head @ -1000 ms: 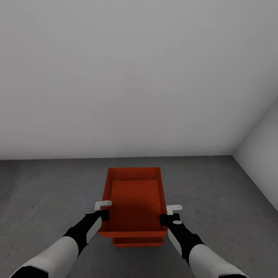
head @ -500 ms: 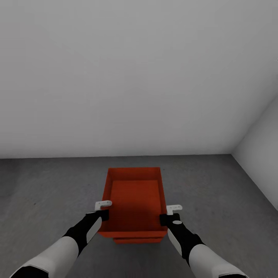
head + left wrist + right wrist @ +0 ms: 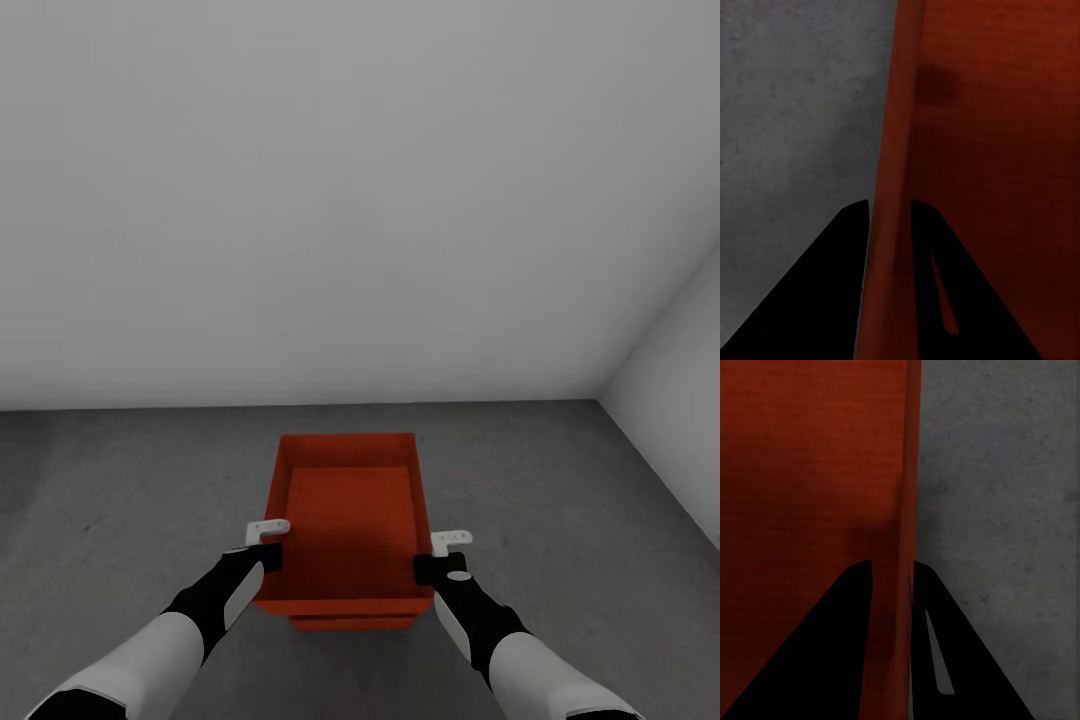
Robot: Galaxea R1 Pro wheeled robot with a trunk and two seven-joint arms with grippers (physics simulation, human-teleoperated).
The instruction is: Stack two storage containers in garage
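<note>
**Against the white garage wall, two bins nested, both claws clamped on the upper one**

Behind everything, plain white wall (image 3: 360,200), meeting a second white wall (image 3: 670,370) at a corner on the right. Below, dark grey mottled concrete floor (image 3: 120,480), rough and bare around the bins.

At centre of the head view, upper storage container (image 3: 345,520): orange-red, open-topped, long axis running away from the robot, interior visible down to its flat bottom. Directly beneath, lower storage container (image 3: 352,624), showing as a thin orange-red strip of near rim under the upper bin's near edge; cannot tell whether the upper bin rests fully in it or hangs just above.

On either long side, near the robot's end: left claw (image 3: 268,545) astride the left rim, right claw (image 3: 440,556) astride the right rim. Seen from the left wrist, left claw (image 3: 891,225) nearly closed, one dark finger outside the wall over concrete, the other inside the bin, the orange rim pinched between. Seen from the right wrist, right claw (image 3: 892,585) likewise narrowed onto the opposite rim, one finger inside, one outside. Black-and-white forearms reaching in from the lower corners.
</note>
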